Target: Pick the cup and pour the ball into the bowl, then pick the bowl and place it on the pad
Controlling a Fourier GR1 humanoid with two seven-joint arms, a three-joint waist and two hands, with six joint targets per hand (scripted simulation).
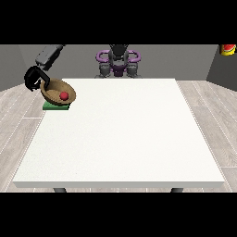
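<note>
A brown wooden bowl (55,89) with a red ball (64,96) inside hangs tilted toward the camera, just above a green pad (56,106) at the table's far left corner. The black hand at the view's left (33,77) is curled round the bowl's far left rim, and its grey arm reaches in from the upper left. I cannot tell whether the bowl's lower edge touches the pad. The cup shows at the view's upper right corner. Only dark bits of the other hand show at the view's upper right edge.
The large white table (125,134) spreads wide to the right and toward the camera. The robot's torso (118,62) stands behind the far edge. The red and yellow cup is held up in the air at the upper right corner of the view.
</note>
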